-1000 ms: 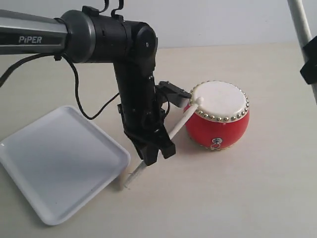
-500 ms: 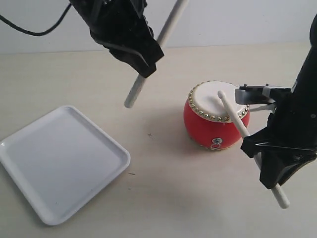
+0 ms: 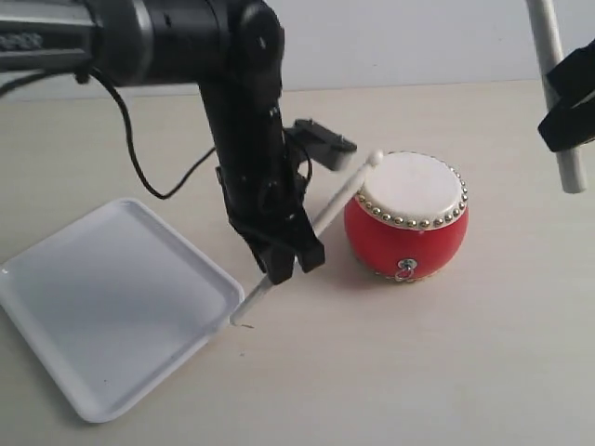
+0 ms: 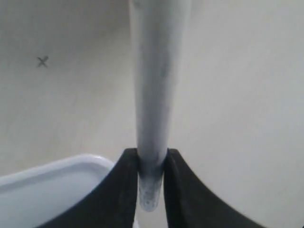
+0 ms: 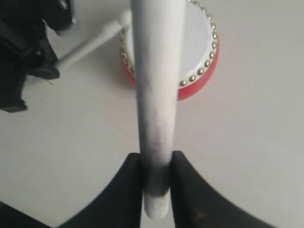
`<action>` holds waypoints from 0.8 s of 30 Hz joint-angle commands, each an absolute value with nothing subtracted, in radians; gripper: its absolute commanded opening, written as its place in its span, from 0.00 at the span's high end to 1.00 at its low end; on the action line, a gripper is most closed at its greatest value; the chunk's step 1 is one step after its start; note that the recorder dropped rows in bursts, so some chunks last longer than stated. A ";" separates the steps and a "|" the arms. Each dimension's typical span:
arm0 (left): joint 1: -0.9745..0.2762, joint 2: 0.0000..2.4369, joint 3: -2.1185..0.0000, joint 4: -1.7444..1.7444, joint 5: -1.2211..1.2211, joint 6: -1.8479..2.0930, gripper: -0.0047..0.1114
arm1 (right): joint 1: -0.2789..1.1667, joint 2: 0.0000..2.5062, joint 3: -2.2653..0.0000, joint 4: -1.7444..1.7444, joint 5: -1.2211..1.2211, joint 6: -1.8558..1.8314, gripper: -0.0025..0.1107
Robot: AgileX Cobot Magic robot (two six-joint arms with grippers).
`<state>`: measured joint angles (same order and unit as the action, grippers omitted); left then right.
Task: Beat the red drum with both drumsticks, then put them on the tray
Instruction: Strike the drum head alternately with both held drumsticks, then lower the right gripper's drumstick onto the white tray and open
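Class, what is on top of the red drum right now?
The drum's skin is bare. The left stick's tip is at its rim; whether it touches is unclear. The right stick is held high, aside.

We see a pale beige table (image 3: 446, 372) with a smooth, matt top that fills most of the exterior view. Behind the table's far edge rises a plain light grey wall (image 3: 418, 37). On the table, in the left wrist view, we make out a small dark cross (image 4: 42, 61) marked on the surface, with bare tabletop all around it.
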<state>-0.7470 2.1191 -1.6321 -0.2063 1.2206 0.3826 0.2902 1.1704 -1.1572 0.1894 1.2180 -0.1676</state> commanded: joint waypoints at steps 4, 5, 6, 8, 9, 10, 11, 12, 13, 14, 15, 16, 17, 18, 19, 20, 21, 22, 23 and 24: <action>-0.741 2.040 -1.716 -0.127 1.221 0.334 0.96 | 0.285 1.174 -1.162 0.192 1.221 -0.163 0.98; -0.728 1.994 -1.713 -0.134 1.221 0.326 0.96 | 0.285 1.194 -1.162 0.213 1.221 -0.163 0.98; -0.712 1.945 -1.698 -0.151 1.221 0.326 0.96 | 0.285 1.216 -1.162 0.241 1.221 -0.179 0.98; -0.658 1.843 -1.638 -0.179 1.221 0.328 0.96 | 0.285 1.270 -1.162 0.325 1.221 -0.227 0.98; -0.619 1.774 -1.583 -0.195 1.221 0.328 0.96 | 0.293 1.301 -1.162 0.378 1.221 -0.251 0.98; -0.569 1.710 -1.511 -0.228 1.181 0.328 0.96 | 0.319 1.338 -1.162 0.398 1.216 -0.266 0.98; -0.512 1.642 -1.413 -0.266 1.119 0.328 0.96 | 0.357 1.386 -1.162 0.398 1.192 -0.266 0.98; -0.451 1.575 -1.318 -0.304 1.076 0.344 0.96 | 0.398 1.428 -1.162 0.400 1.165 -0.266 0.98; -0.391 1.510 -1.222 -0.333 1.030 0.359 0.96 | 0.459 1.494 -1.169 0.401 1.133 -0.266 0.98; -0.350 1.475 -1.167 -0.348 0.996 0.359 0.96 | 0.490 1.531 -1.178 0.401 1.117 -0.266 0.98; -0.314 1.423 -1.089 -0.364 0.934 0.357 0.96 | 0.535 1.591 -1.203 0.401 1.099 -0.268 0.98; -0.282 1.390 -1.038 -0.384 0.888 0.344 0.96 | 0.562 1.634 -1.227 0.401 1.095 -0.268 0.98; -0.261 1.348 -0.988 -0.401 0.847 0.333 0.96 | 0.593 1.690 -1.267 0.399 1.095 -0.274 0.98; -0.238 1.307 -0.916 -0.420 0.794 0.333 0.96 | 0.626 1.745 -1.313 0.397 1.106 -0.276 0.98; -0.228 1.268 -0.871 -0.428 0.763 0.331 0.96 | 0.646 1.800 -1.364 0.388 1.118 -0.276 0.98; -0.223 1.237 -0.817 -0.432 0.728 0.329 0.96 | 0.664 1.842 -1.408 0.378 1.139 -0.276 0.98; -0.218 1.193 -0.767 -0.432 0.696 0.315 0.96 | 0.687 1.903 -1.473 0.356 1.161 -0.276 0.98; -0.218 1.164 -0.721 -0.430 0.668 0.303 0.96 | 0.703 1.941 -1.516 0.338 1.185 -0.276 0.98; -0.218 1.137 -0.688 -0.423 0.647 0.294 0.96 | 0.718 1.978 -1.558 0.317 1.208 -0.276 0.98; -0.218 1.098 -0.644 -0.417 0.624 0.280 0.96 | 0.739 2.031 -1.619 0.286 1.221 -0.276 0.98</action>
